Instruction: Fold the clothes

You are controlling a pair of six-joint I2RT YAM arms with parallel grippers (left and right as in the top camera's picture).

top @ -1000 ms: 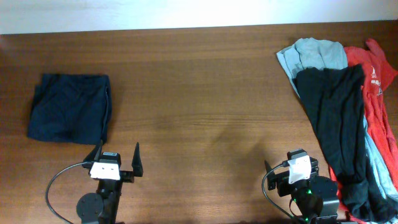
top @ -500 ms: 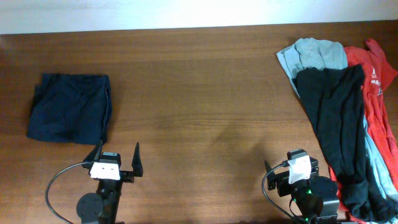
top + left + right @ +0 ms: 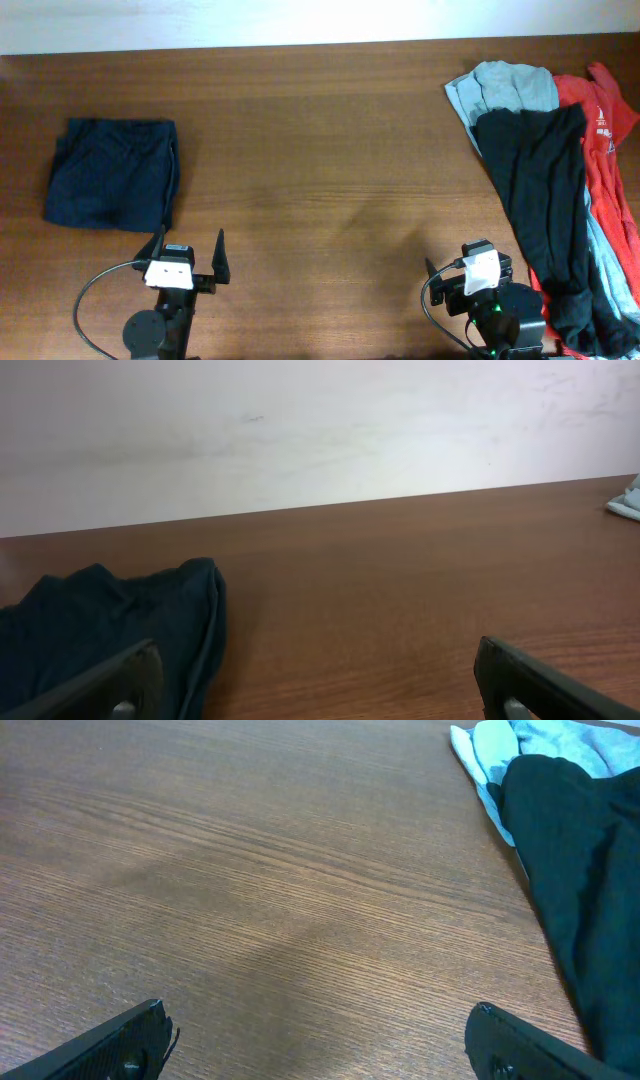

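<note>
A folded navy garment (image 3: 112, 187) lies at the left of the table; it also shows in the left wrist view (image 3: 100, 625). At the right lies a pile: a long black garment (image 3: 540, 200) on top of a pale blue-grey one (image 3: 505, 85) and a red one (image 3: 605, 170). The black (image 3: 580, 870) and pale blue (image 3: 530, 740) ones show in the right wrist view. My left gripper (image 3: 188, 255) is open and empty, just in front of the navy garment. My right gripper (image 3: 470, 270) is open and empty, left of the black garment's lower end.
The wooden table (image 3: 320, 150) runs to a white wall (image 3: 320, 430) at the back. Cables loop beside both grippers at the front edge.
</note>
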